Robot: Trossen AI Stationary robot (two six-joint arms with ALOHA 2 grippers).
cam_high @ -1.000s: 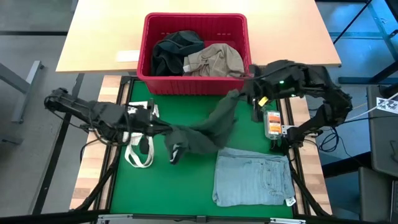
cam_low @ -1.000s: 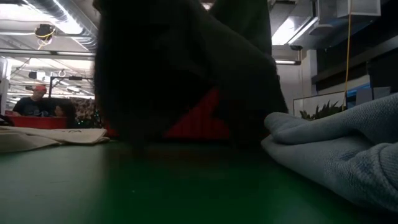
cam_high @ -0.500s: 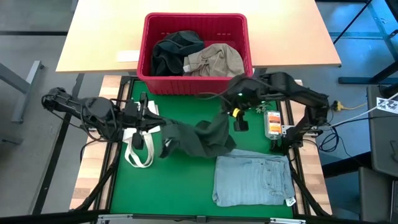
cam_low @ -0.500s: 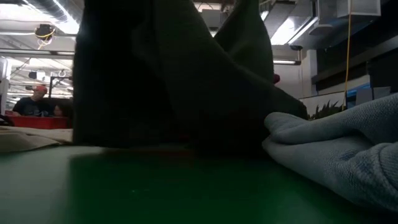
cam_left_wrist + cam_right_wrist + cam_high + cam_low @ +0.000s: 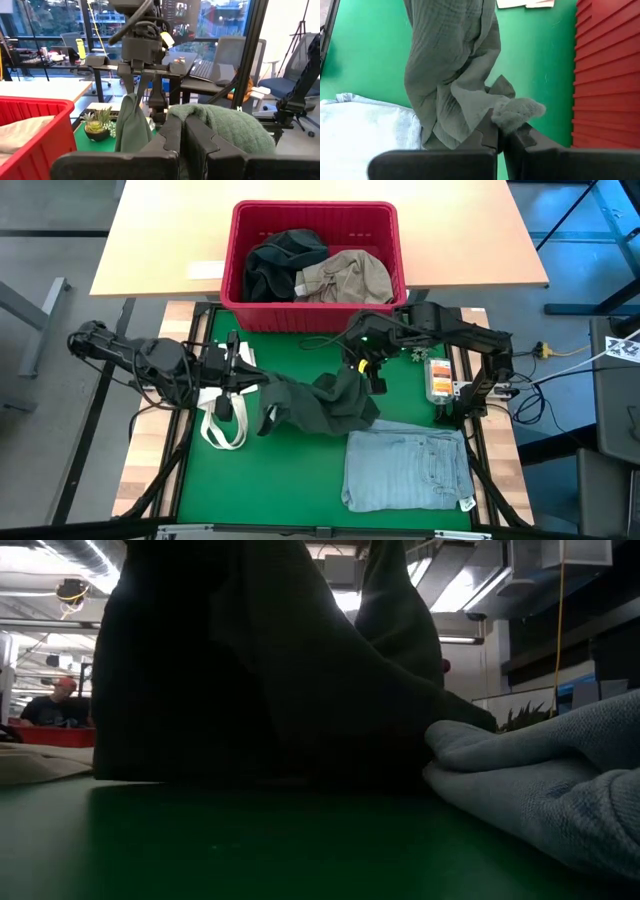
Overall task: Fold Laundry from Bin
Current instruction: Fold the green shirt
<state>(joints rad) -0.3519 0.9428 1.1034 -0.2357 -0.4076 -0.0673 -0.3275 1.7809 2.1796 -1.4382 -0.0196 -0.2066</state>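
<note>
Both grippers were pinched shut on the same dark green garment (image 5: pixel 318 402), which hung stretched between them over the green mat (image 5: pixel 290 470). Left gripper (image 5: pixel 252 387) sat over the mat's left side, fingers pressed together on one end of the cloth; in the left wrist view the green fabric (image 5: pixel 220 127) bunched right at its fingertips. Right gripper (image 5: pixel 364 366) was just in front of the bin (image 5: pixel 312 316), clamping the other end, and the right wrist view showed a wad of the garment (image 5: pixel 515 114) caught between its fingers with the rest draping down toward the mat. From the low view the garment (image 5: pixel 270 670) filled most of the frame, its lower edge down on the mat, touching or overlapping the folded jeans (image 5: pixel 560 780). Light blue jeans (image 5: pixel 408 468) lay folded on the mat's near right part, just under the hanging cloth. The red bin stood at the mat's far edge and held a dark piece (image 5: pixel 275 265) on its left and a khaki-beige piece (image 5: pixel 345 277) on its right. A white tote bag (image 5: pixel 224 418) lay on the mat's left side below the left gripper. A person (image 5: pixel 55 705) sat in the room's background.
</note>
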